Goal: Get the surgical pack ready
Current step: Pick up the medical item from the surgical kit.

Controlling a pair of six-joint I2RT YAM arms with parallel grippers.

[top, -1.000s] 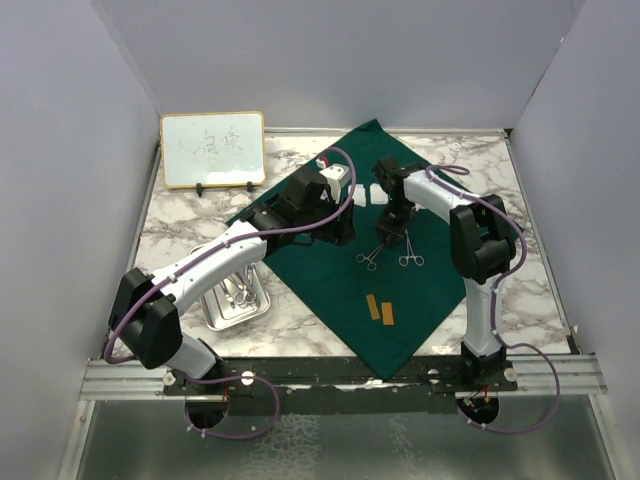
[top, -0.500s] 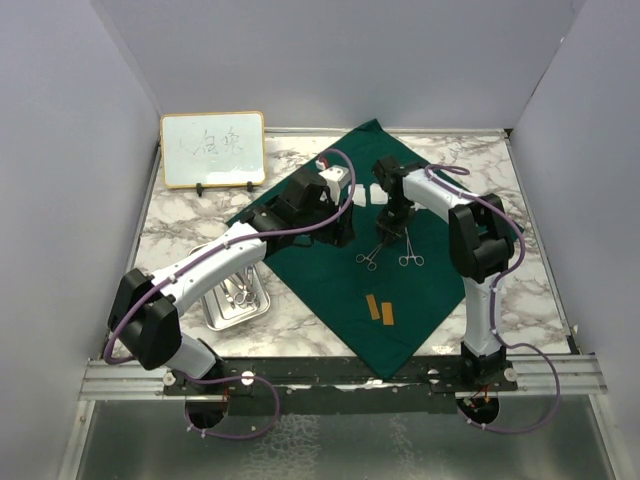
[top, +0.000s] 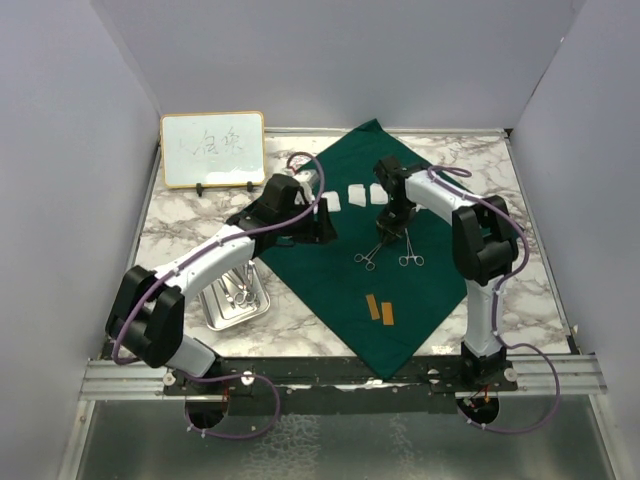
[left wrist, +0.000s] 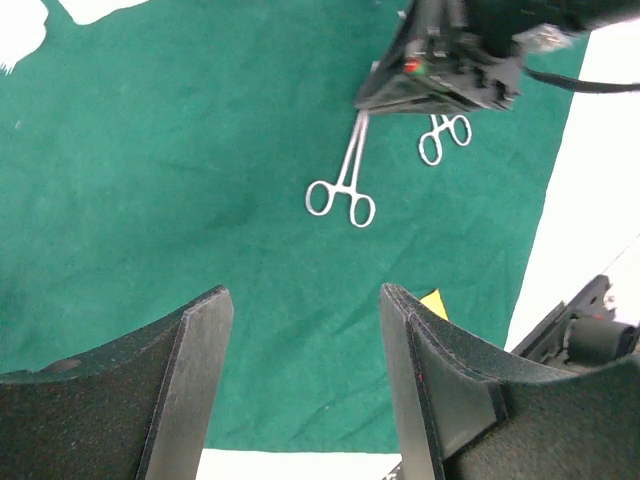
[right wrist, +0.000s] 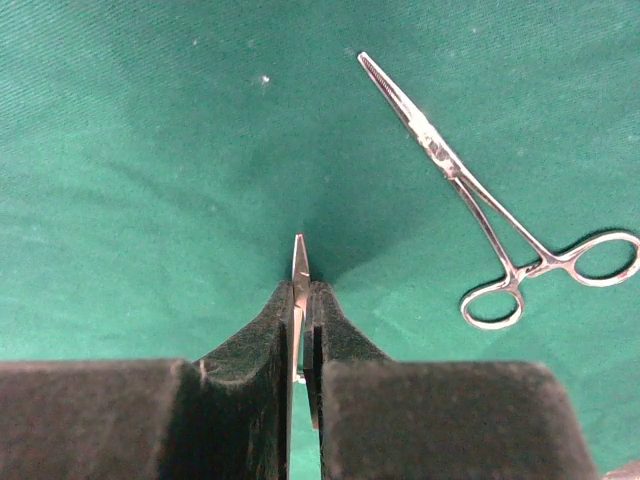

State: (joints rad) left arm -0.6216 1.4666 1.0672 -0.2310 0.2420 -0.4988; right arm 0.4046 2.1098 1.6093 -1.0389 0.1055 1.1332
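Bright even light, soft faint shadows, little glare, focus sharp.

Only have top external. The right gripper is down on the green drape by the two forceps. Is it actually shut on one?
Observer: Yes. The right wrist view shows the right gripper shut on a thin silver instrument, whose tip sticks out from between the jaws.
Operator: Other forceps caught too?
Observer: No. The second silver ring-handled forceps lies free on the dark green fabric drape, off to one side of the gripper.
Operator: Left gripper carrying anything?
Observer: No. The left wrist view shows the left gripper open and empty above the drape.
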